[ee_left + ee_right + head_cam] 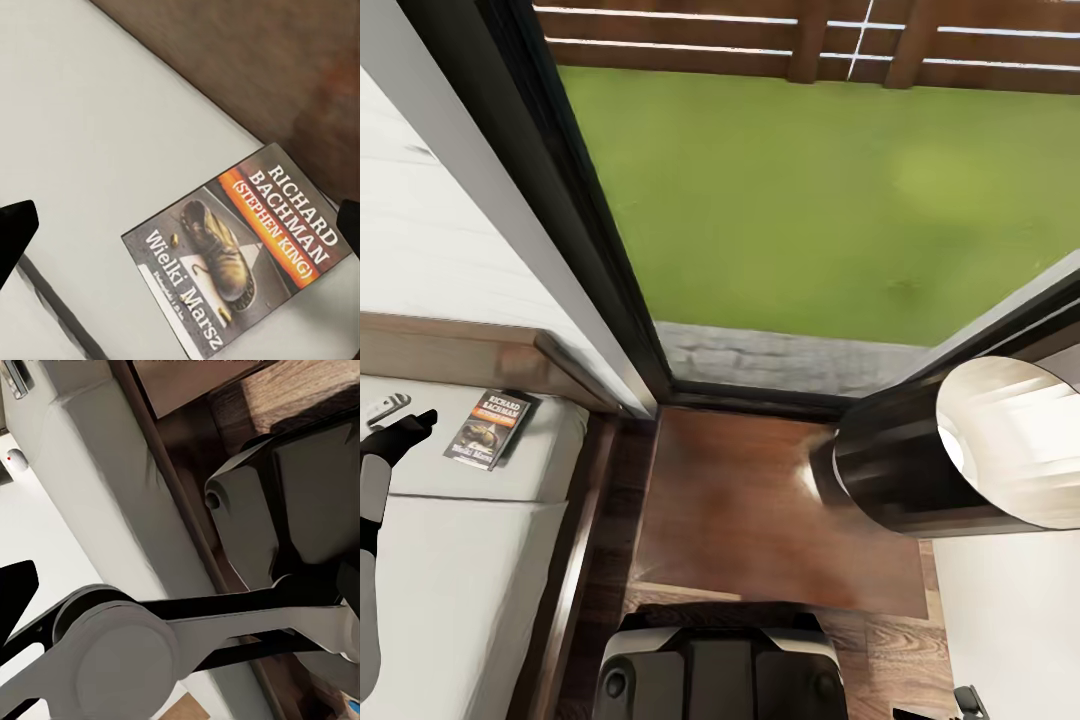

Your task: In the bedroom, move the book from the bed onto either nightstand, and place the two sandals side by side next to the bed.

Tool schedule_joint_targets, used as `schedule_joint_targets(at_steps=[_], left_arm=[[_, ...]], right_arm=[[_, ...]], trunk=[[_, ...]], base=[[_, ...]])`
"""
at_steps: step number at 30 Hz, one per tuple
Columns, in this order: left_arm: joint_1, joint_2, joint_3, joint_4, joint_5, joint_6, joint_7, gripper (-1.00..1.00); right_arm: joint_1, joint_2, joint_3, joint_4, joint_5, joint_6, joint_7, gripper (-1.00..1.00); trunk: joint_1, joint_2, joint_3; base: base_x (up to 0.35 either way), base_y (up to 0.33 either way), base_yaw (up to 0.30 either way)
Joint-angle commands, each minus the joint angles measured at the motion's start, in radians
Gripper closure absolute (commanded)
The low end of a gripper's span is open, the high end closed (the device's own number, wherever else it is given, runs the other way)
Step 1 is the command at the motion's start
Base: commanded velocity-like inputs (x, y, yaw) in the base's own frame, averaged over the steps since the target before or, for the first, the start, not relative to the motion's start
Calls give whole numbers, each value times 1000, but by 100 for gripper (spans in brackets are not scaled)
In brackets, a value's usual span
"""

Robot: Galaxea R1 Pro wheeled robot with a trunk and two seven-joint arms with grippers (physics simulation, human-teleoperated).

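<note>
Step in hand: I judge it is the reach of the left arm to the book, with no grasp made yet.
Task's thing: the small thin dark paperback book (491, 427) with white "Richard Bachman" letters and an orange band lies flat on the pale grey-white mattress of the dark brown wooden bed (450, 580), close to the headboard corner.
Direction from fingers: in the head view the book is at about 3 o'clock of the black left gripper (405, 432), just beside it and apart.
Long axis: it runs from about 1 to 7 o'clock in the head view, with the title end toward the headboard.
Finger state: in the left wrist view the left gripper's two dark tips are spread wide, and the book (240, 255) lies between them, nearer one tip.
Nearer arm: the left. The right gripper (180, 600) looks at the robot's own base; its tips seem spread, holding nothing.
</note>
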Motion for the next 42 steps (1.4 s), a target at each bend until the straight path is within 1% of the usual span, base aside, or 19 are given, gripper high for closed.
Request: schedule_joint_targets(at_steps=[1,42], left_arm=[[0,0,1,-1,9,6,1,-100],[0,0,2,-1,9,5,4,-100]], right_arm=[[0,0,6,0,-8,11,3,-100],[0,0,5,0,-8,11,3,-100]], trunk=[[4,-8,-4],[161,-295,-132]], base=[[0,0,0],[0,0,0]])
